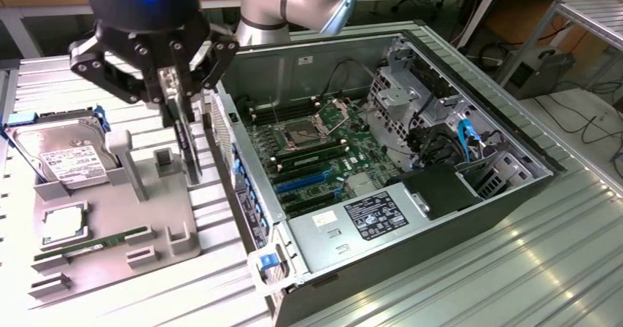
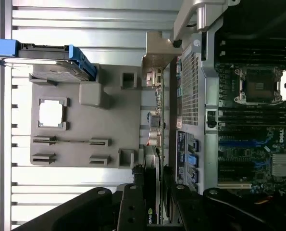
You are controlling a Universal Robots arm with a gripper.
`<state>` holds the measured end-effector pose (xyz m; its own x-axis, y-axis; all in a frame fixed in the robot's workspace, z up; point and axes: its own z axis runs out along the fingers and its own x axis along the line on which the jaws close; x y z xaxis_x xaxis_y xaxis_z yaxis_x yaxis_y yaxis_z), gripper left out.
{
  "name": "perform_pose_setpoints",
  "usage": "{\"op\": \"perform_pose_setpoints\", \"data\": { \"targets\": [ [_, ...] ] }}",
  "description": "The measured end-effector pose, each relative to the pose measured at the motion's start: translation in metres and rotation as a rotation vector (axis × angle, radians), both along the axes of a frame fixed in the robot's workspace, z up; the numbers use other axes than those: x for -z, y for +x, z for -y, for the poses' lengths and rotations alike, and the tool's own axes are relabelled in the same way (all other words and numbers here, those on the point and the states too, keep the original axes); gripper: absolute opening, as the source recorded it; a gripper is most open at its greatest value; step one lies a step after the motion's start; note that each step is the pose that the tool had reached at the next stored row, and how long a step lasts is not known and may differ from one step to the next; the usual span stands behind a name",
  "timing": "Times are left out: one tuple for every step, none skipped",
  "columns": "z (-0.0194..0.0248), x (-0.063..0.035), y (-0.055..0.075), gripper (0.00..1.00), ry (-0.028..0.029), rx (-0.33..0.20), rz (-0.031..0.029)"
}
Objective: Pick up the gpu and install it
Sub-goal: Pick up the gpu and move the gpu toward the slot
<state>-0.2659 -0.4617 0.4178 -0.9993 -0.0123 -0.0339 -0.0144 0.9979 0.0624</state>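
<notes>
Evidently the pick-up is in hand: the gripper [image 1: 171, 93] pinches the gpu [image 1: 185, 144] by its top edge, upright at the edge of the grey holder [image 1: 117, 239] just beside the open computer case [image 1: 409, 261], and seating it will likely demand squaring its edge to a motherboard slot [image 1: 303, 182].

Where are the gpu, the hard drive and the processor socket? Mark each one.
gpu [image 1: 187, 144]: exterior view, on the black card's flat side.
hard drive [image 1: 73, 165]: exterior view, on its white label.
processor socket [image 2: 256, 86]: wrist view, on the socket's middle.
</notes>
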Motion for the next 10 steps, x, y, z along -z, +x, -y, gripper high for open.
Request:
{"op": "perform_pose_setpoints", "data": {
  "targets": [
    [0.0020,-0.0064,0.006,0.26,0.0010,0.000,-0.0004],
    [0.0040,-0.0127,0.011,0.26,0.0019,0.000,-0.0010],
    [0.0057,-0.0181,0.016,0.26,0.0029,0.000,-0.0014],
    [0.0076,-0.0243,0.022,0.26,0.0038,0.000,-0.0021],
    [0.0089,-0.0286,0.026,0.26,0.0047,0.000,-0.0024],
    [0.0108,-0.0352,0.032,0.26,0.0059,0.000,-0.0030],
    [0.0120,-0.0395,0.037,0.26,0.0069,0.000,-0.0034],
    [0.0131,-0.0441,0.041,0.26,0.0079,0.000,-0.0040],
    [0.0141,-0.0481,0.045,0.26,0.0090,0.000,-0.0044],
    [0.0156,-0.0549,0.052,0.26,0.0110,0.000,-0.0053]
  ]
}}
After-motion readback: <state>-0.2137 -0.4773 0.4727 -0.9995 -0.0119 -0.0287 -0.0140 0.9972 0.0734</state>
